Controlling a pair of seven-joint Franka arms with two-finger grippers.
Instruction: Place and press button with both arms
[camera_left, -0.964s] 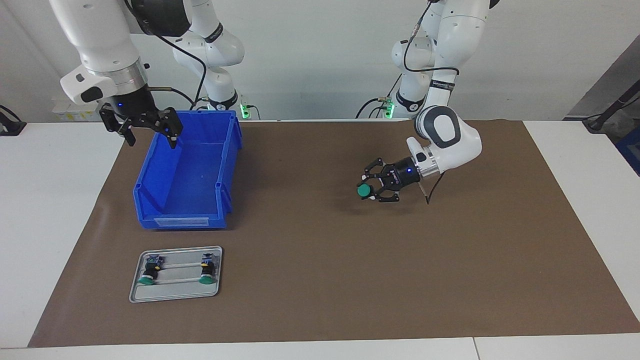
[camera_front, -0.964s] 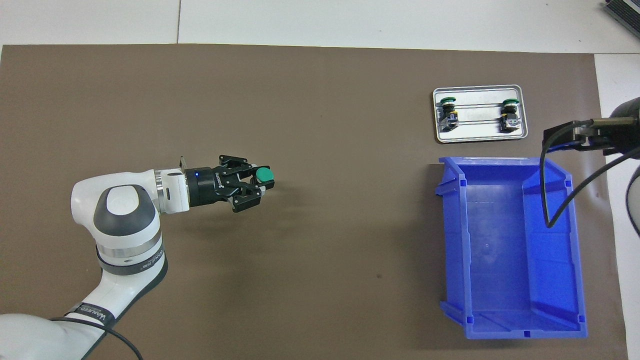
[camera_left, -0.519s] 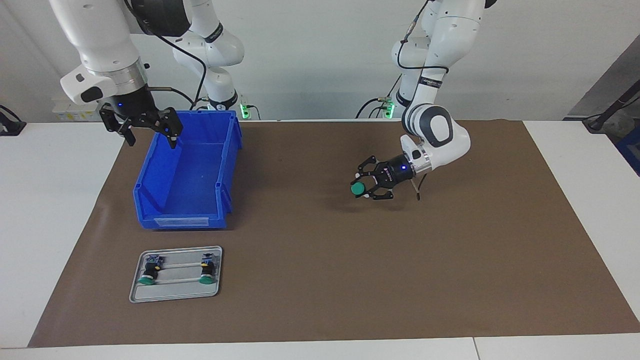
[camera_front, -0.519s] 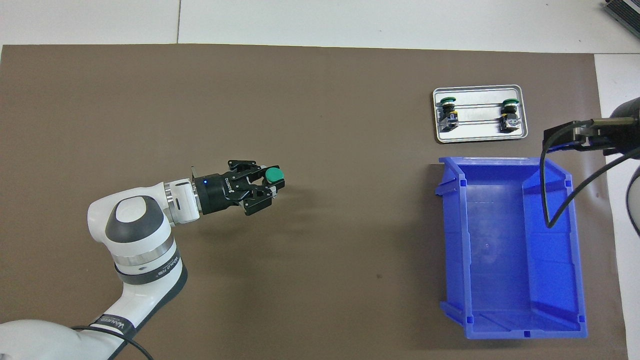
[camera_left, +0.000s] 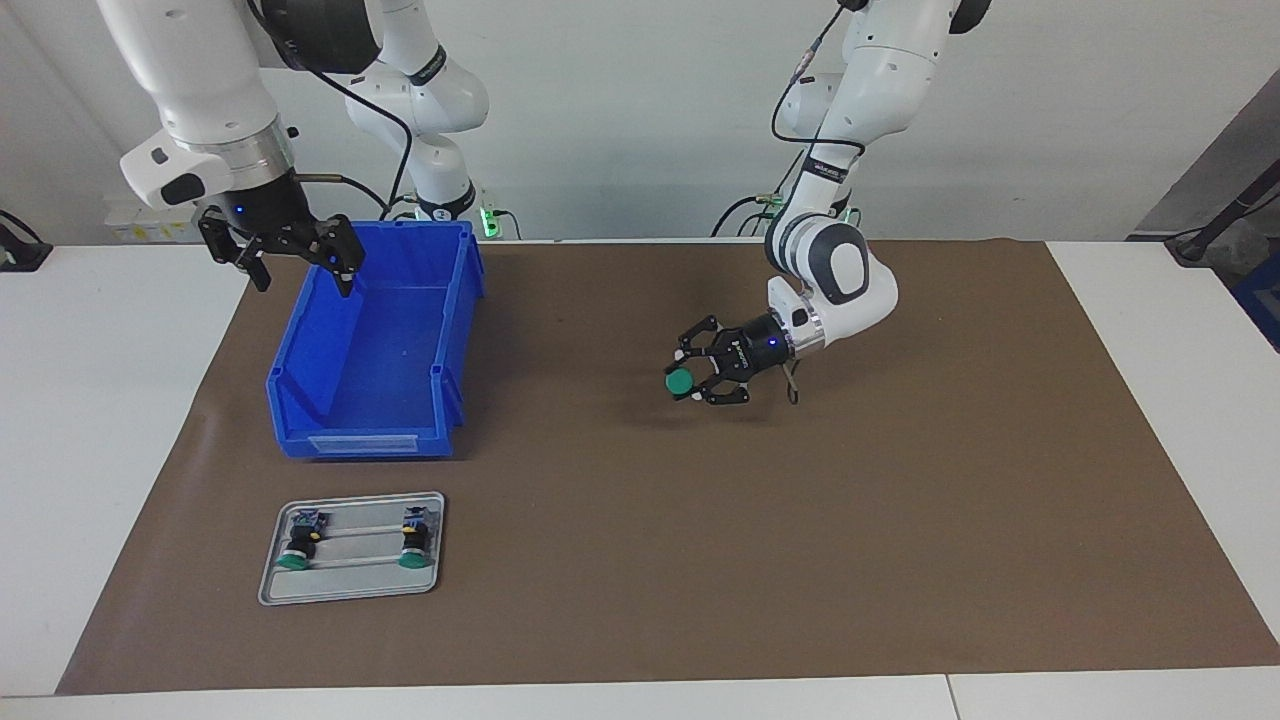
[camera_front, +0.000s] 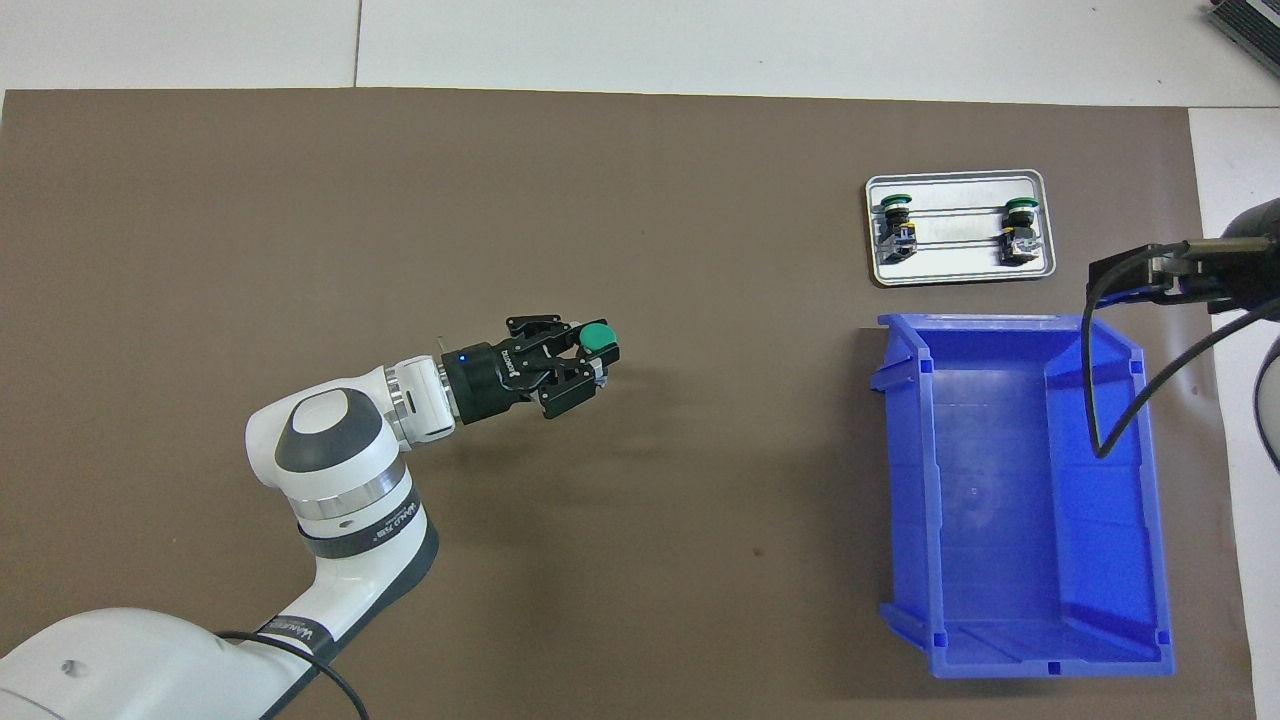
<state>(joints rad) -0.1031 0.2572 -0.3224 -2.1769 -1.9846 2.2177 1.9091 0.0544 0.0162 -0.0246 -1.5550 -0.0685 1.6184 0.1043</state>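
**Holding one green button above the mat**

Looking across the counter (camera_left: 120, 420) in the facing view, I see my left gripper (camera_left: 690, 375) lying nearly level over the middle of the brown mat (camera_left: 800, 540), its fingers clamped around the button (camera_left: 679, 383), whose green cap faces up and toward the facing camera. The button is in the air, clear of the mat. My right gripper (camera_left: 300, 270) hangs with its fingers spread wide and holding nothing, over the end of the blue bin (camera_left: 370, 400) farthest from the robots; that arm waits. Farther from the robots than the bin sits a grey tray (camera_left: 350, 585) carrying two more buttons (camera_left: 297, 545), lying well apart from each other.

From the overhead view, I see the left gripper (camera_front: 590, 355) with the button (camera_front: 598, 337) at its tips, over bare mat (camera_front: 300, 200) well apart from the bin (camera_front: 1020, 500). The tray (camera_front: 958, 272) lies just beside the bin's end. Only the right arm's gripper, wrist and cable show at the frame's edge.
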